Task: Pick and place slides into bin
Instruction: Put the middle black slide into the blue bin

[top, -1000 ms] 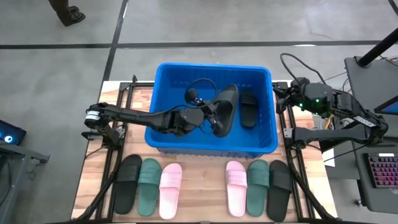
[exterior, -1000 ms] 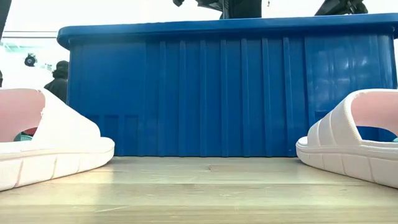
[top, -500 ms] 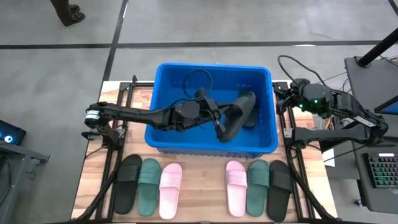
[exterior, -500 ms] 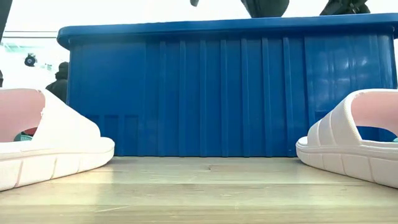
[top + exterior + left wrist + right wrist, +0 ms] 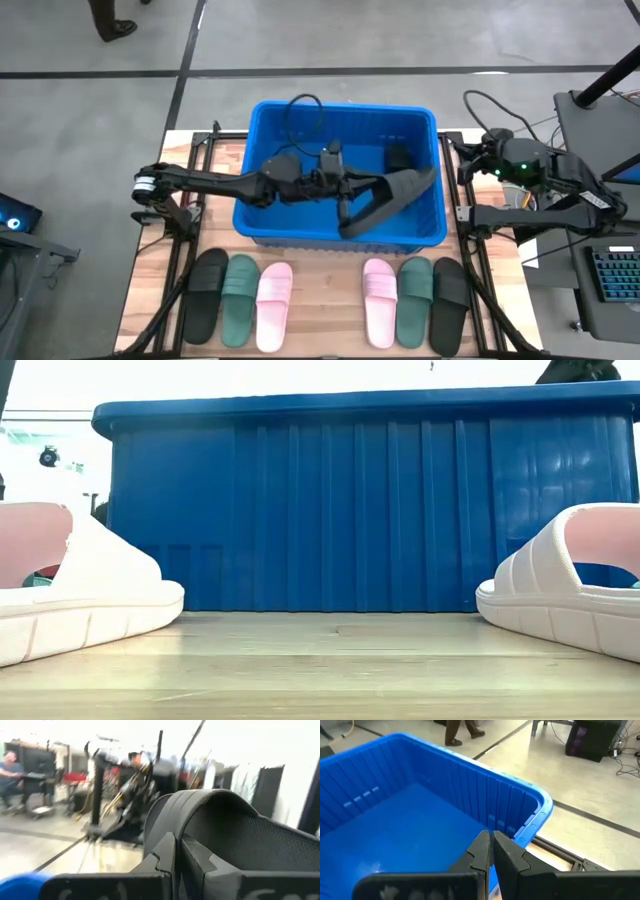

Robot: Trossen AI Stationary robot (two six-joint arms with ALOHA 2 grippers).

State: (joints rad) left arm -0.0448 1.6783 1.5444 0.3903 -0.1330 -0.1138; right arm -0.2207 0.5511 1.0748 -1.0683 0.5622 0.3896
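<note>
- The left gripper (image 5: 345, 195) is clamping tight on a black slide (image 5: 392, 197), now swung to the right half of the blue bin (image 5: 262, 170) from mid-bin a second ago.
- A second black slide (image 5: 397, 157) is already lying inside; six slides (image 5: 330, 300) are waiting in front.
- The right gripper (image 5: 491, 851), shut and empty, is idling beside the bin's right rim.
- Release is not looking imminent.

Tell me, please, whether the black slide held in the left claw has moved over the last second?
Yes. The black slide in the left claw has swung toward the blue bin's right wall.
</note>
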